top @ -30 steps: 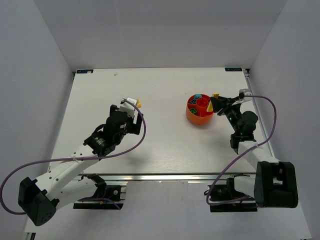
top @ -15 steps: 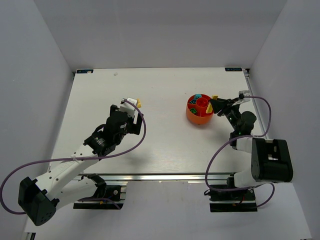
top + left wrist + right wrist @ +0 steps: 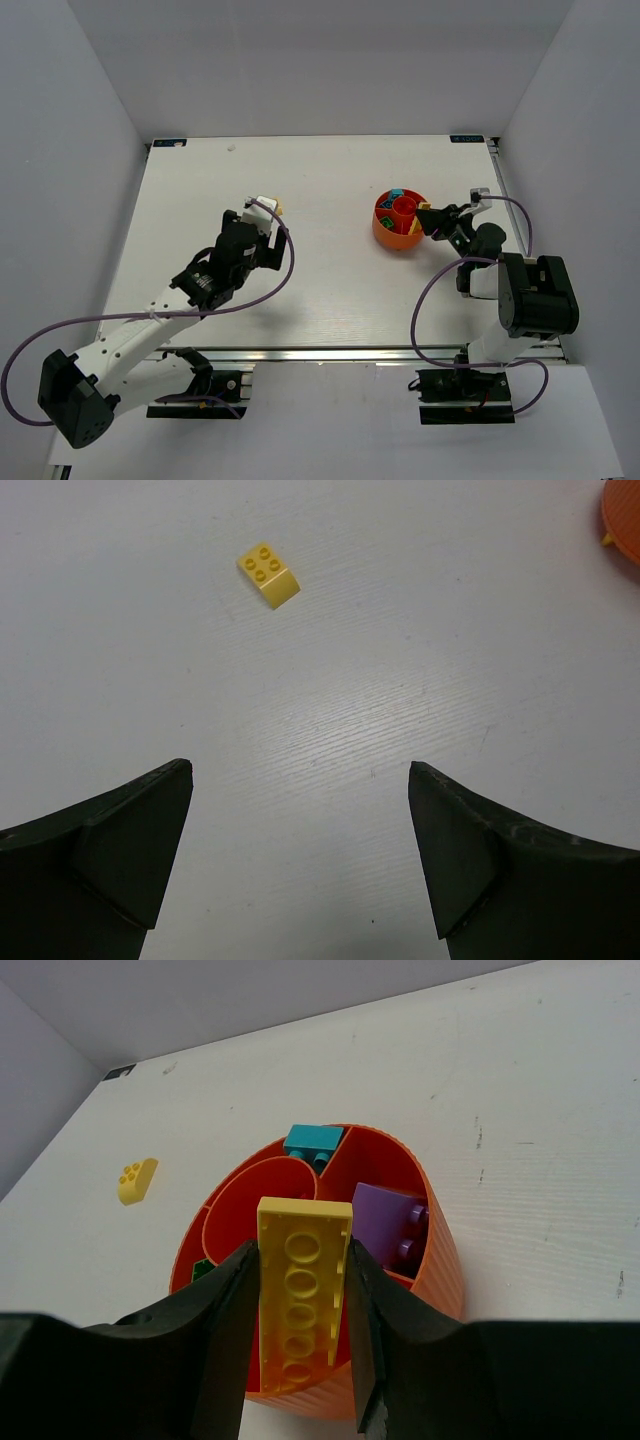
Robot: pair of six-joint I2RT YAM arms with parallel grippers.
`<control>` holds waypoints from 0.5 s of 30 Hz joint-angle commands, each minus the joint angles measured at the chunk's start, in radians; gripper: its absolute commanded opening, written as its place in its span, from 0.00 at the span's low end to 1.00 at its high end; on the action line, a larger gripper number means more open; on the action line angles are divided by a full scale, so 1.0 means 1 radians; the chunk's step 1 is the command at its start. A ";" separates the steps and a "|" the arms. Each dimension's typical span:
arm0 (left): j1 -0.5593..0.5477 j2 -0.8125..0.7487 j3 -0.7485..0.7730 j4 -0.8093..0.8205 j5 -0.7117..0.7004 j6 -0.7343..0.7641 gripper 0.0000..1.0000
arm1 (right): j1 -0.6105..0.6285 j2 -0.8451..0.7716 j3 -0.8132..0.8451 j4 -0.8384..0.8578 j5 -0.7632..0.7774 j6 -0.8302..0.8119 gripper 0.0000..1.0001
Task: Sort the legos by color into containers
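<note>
The round orange bowl [image 3: 398,222] stands at the right of the table, its ribbed wall [image 3: 445,1270] close below my right wrist camera. My right gripper [image 3: 300,1247] is shut on a long yellow lego [image 3: 300,1290], held underside up over the bowl's near rim. Inside the dividers lie a teal lego [image 3: 312,1142], a purple lego [image 3: 385,1222] and a green lego [image 3: 203,1270]. My left gripper [image 3: 298,770] is open and holds nothing, hovering above the table. A small yellow lego [image 3: 269,576] lies ahead of it, also showing from above [image 3: 279,207].
The white table [image 3: 330,290] is closed in by white walls on three sides. Purple cables loop from both arms near the front edge. The bowl sits right of the table's middle.
The right arm has come down and its gripper, with the yellow lego, has shifted slightly over the bowl's rim. The left arm has not moved.
</note>
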 commanded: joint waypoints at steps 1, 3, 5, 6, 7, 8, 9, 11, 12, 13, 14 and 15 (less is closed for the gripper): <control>-0.004 0.000 -0.005 0.014 -0.001 -0.007 0.98 | -0.010 0.015 0.011 0.338 -0.030 -0.003 0.01; 0.006 0.003 -0.005 0.014 0.012 -0.010 0.98 | -0.013 0.021 0.002 0.352 -0.056 -0.003 0.19; 0.006 0.015 0.001 0.022 0.032 -0.024 0.98 | -0.014 0.014 -0.006 0.352 -0.060 -0.007 0.47; 0.006 0.023 0.005 0.023 0.040 -0.032 0.98 | -0.017 0.006 -0.005 0.347 -0.067 -0.009 0.55; 0.006 0.033 0.011 0.020 0.043 -0.053 0.98 | -0.019 0.001 -0.005 0.346 -0.071 -0.012 0.64; 0.006 0.059 0.021 0.011 0.043 -0.067 0.98 | -0.022 -0.015 -0.006 0.337 -0.074 -0.015 0.69; 0.015 0.073 0.042 0.006 0.043 -0.082 0.98 | -0.022 -0.025 -0.006 0.329 -0.077 -0.020 0.74; 0.015 0.121 0.065 -0.009 0.028 -0.131 0.98 | -0.023 -0.054 -0.003 0.295 -0.080 -0.030 0.76; 0.015 0.130 0.074 -0.012 0.022 -0.150 0.98 | -0.027 -0.064 -0.001 0.278 -0.077 -0.033 0.78; 0.026 0.141 0.094 -0.015 0.025 -0.179 0.98 | -0.028 -0.074 0.000 0.266 -0.077 -0.035 0.78; 0.026 0.150 0.105 -0.018 0.031 -0.196 0.98 | -0.031 -0.098 0.003 0.239 -0.076 -0.043 0.78; 0.036 0.167 0.116 -0.021 0.040 -0.214 0.98 | -0.036 -0.116 0.005 0.220 -0.074 -0.047 0.77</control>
